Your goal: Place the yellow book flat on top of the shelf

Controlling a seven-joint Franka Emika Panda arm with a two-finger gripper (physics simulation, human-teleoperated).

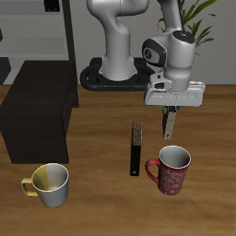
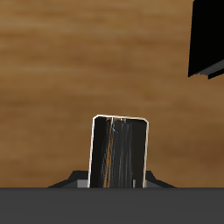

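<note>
My gripper [image 1: 169, 116] points straight down and is shut on the yellow book [image 1: 169, 131], which hangs upright and edge-on from the fingers. In the wrist view the book [image 2: 118, 153] shows a dark, brown-streaked face with a whitish rim, gripped on both sides. Its lower end is close to the table just behind a red mug. I cannot tell whether it touches the table. The shelf [image 1: 37, 92], a low matte-black box with a flat bare top, stands well off to the side of the gripper. A black book's corner also shows in the wrist view [image 2: 208, 39].
A darker black-and-brown book [image 1: 136, 152] stands on its edge between the gripper and the shelf. The red mug [image 1: 171, 171] sits nearer the front edge, below the gripper. A yellow-and-white mug [image 1: 51, 183] sits in front of the shelf. A tall open-frame rack [image 1: 41, 28] stands behind it.
</note>
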